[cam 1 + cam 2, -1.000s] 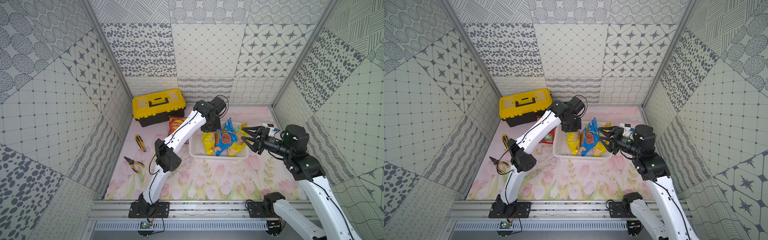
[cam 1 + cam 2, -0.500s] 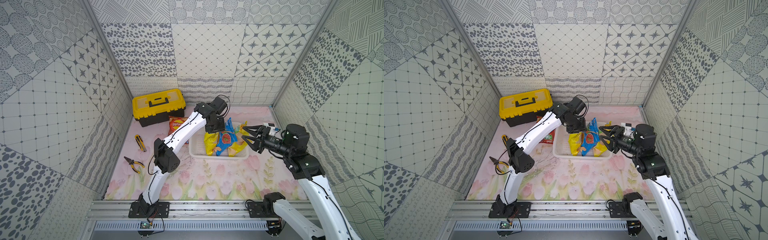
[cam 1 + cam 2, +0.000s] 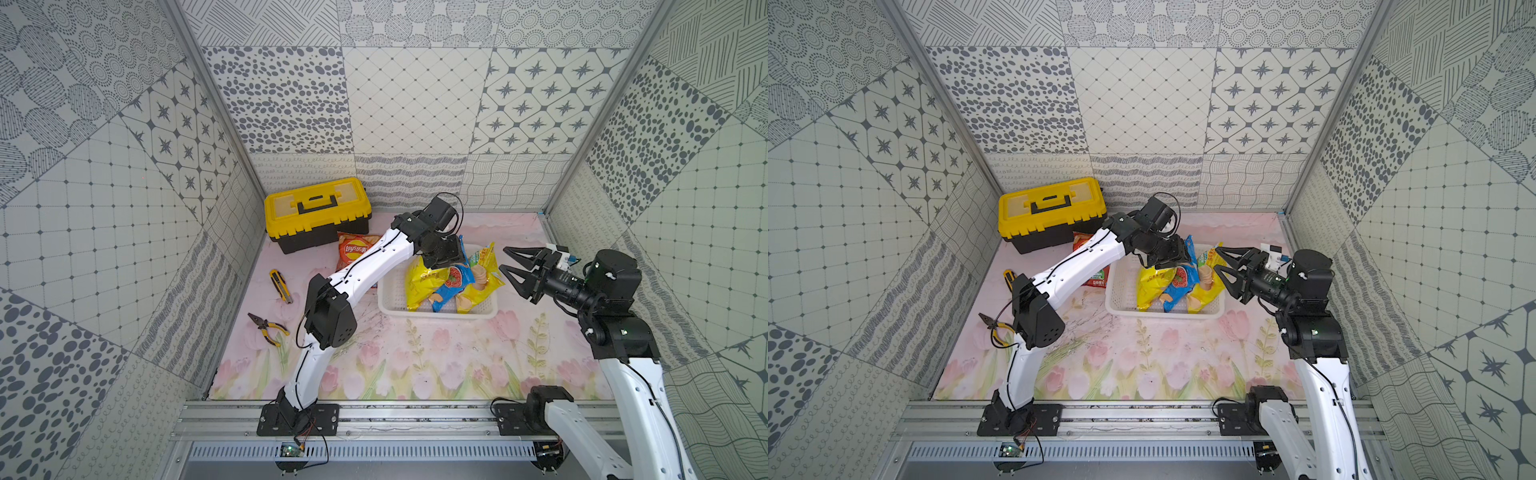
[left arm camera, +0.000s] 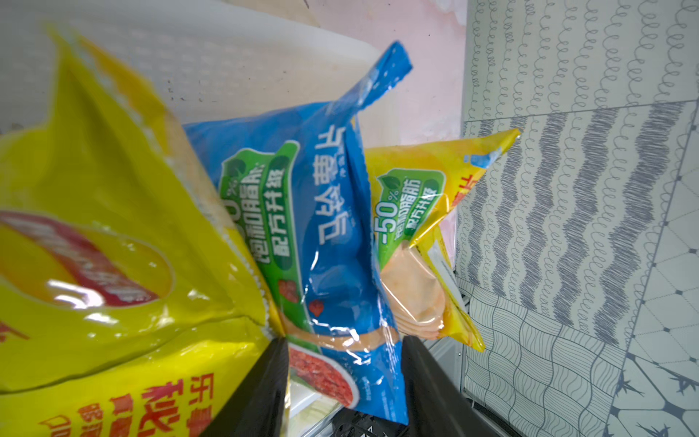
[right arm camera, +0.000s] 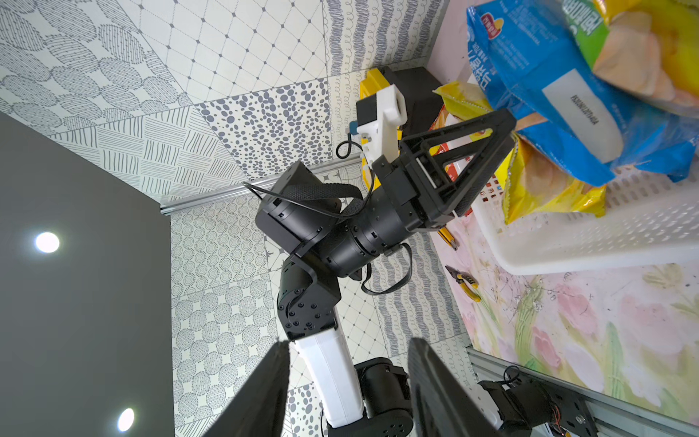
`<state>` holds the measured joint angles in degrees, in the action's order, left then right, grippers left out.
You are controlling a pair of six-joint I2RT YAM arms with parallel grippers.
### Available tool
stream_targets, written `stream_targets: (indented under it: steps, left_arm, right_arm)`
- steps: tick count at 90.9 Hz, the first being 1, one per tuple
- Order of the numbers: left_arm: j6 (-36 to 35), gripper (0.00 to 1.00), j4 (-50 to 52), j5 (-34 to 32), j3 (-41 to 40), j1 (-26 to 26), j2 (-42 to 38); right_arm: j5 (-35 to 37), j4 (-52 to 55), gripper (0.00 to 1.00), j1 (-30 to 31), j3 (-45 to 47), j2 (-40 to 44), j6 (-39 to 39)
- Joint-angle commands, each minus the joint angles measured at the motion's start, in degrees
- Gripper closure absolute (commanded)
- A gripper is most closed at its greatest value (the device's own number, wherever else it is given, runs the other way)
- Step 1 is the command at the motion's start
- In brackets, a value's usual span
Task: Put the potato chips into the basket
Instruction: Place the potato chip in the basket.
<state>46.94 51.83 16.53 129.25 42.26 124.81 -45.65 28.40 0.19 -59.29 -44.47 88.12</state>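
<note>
The left claw [image 3: 440, 262] hangs over the far side of the basket [image 3: 436, 313] with its jaws parted, gripping nothing. In the left wrist view its fingers [image 4: 264, 389] frame an end of the blue bag [image 3: 451, 286]. That bag leans in the basket between a yellow bag [image 3: 424, 282] and a second yellow bag [image 3: 482, 278], and all three stick up above the rim. The right claw [image 3: 503, 258] is held just beside the basket's right end, jaws spread and empty. The red-orange bag [image 3: 353, 249] lies outside the basket on the tabletop [image 3: 415, 353], against the yellow toolbox [image 3: 316, 212]. A utility knife [image 3: 280, 284] and pliers [image 3: 266, 328] lie further left
</note>
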Motion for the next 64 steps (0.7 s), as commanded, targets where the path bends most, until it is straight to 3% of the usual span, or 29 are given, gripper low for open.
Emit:
stream_targets:
  steps: [1,21,36,53,64]
  left_arm:
    - [0.57,0.48,-7.96,2.78,0.16,-0.05,-3.43]
    - [-3.75,0.47,-2.95,-1.94,3.43,-0.54,-8.40]
    - [-7.63,0.48,6.88,-10.22,3.12,-2.50,-12.50]
    - [-12.30,0.57,17.05,-19.94,-1.00,-3.91,-13.13]
    - [-13.71,0.68,20.32,-24.11,-3.37,-4.18,-11.17]
  right_arm:
    - [-1.99,-2.58,0.46,-0.27,-0.77,0.67,-0.20]
    - [-2.67,-3.93,0.46,-0.26,-0.72,-1.22,-0.58]
    - [-2.91,-4.70,0.46,-0.27,-2.17,-3.26,-1.28]
    - [-3.31,-4.06,0.46,-0.27,-4.19,-5.25,-3.41]
    - [-2.65,1.29,0.46,-0.19,-7.24,-6.74,-9.23]
